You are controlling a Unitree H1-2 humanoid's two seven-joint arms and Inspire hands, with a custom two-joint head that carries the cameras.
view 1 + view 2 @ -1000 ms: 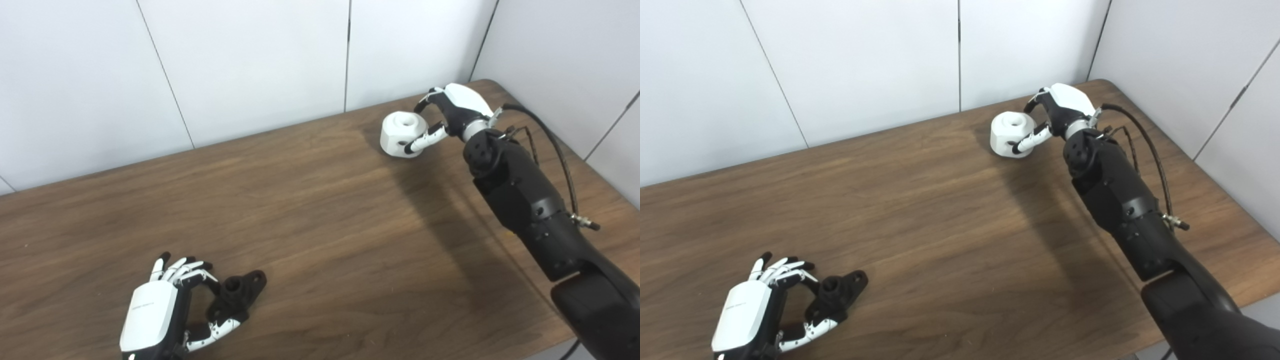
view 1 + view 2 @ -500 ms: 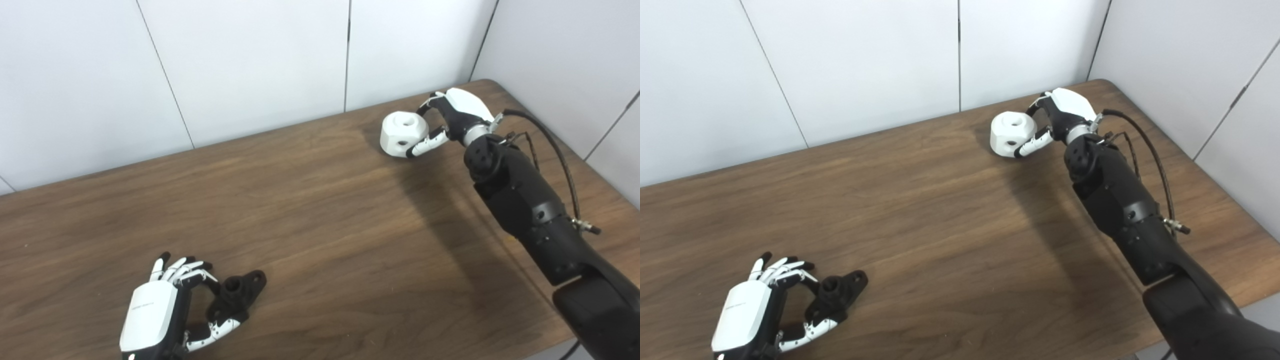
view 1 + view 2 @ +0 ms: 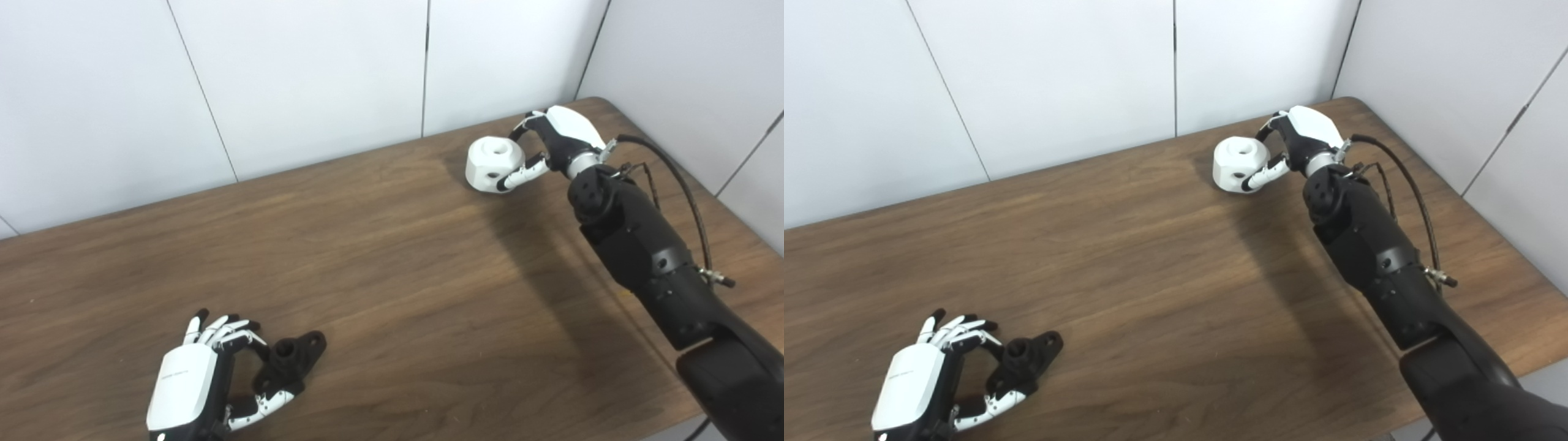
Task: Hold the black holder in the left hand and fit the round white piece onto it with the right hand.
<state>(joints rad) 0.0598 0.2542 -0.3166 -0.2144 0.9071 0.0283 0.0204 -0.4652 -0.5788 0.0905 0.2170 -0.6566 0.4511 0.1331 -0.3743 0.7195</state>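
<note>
Left eye view: the white piece [image 3: 493, 165] sits far back on the wooden counter [image 3: 392, 263], and the right hand [image 3: 554, 147] is curled around its right side, fingers and thumb touching it.

Right eye view: well apart from that piece, at the near left, the left hand [image 3: 928, 380] holds the black holder [image 3: 1026, 361] between fingers and thumb.

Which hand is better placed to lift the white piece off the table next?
The right hand: its fingers and thumb already curl around the round white piece at the table's far right. The left hand sits at the near left beside the black holder.
</note>
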